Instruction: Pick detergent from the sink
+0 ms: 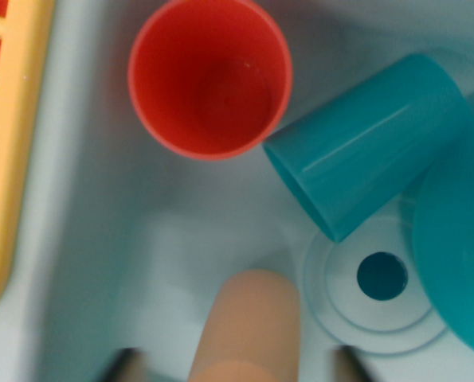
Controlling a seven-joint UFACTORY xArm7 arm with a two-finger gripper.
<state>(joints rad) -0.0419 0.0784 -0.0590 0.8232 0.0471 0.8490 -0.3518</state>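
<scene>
My open jaws straddle the peach plastic detergent bottle [248,326], not yet clenched, and closing off-centre could knock it toward the lying teal plastic cup [364,143].

No legible text, labels, brand marks, numbers or signs anywhere in the wrist view. Plain, unmarked surfaces only, with some blur toward the lower edge.
</scene>
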